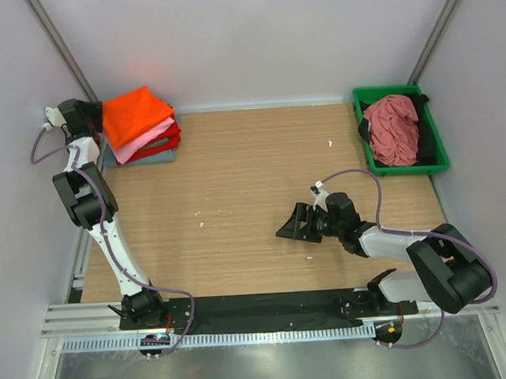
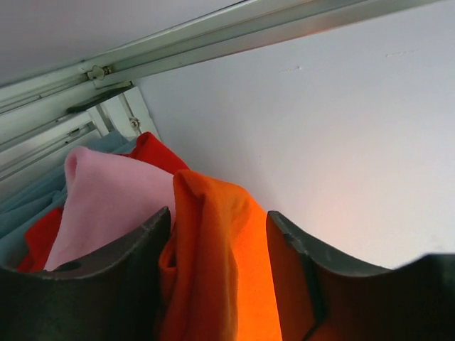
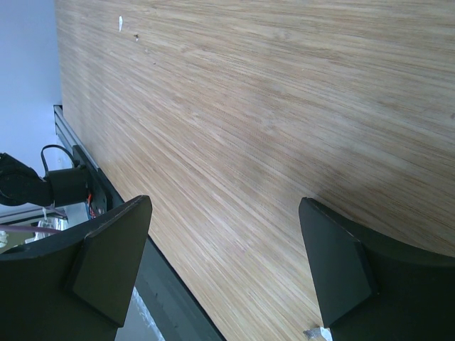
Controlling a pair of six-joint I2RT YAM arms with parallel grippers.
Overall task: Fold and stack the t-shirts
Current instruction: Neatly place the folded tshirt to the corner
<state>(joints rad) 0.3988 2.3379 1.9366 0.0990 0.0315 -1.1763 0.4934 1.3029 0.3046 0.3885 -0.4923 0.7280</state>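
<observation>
While the left claw (image 2: 220,215) sits half open around the bright orange cloth t-shirt (image 2: 213,273), the right claw (image 3: 224,204) gapes wide.

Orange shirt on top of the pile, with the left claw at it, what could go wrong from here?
1. A fold of the orange shirt sits between the fingers of the left claw; whether it is gripped is unclear. Pulling away could snag it and drag the fold open.
2. Under it the pink shirt and red shirt stick out unevenly, so a tug might shift the layers.
</observation>
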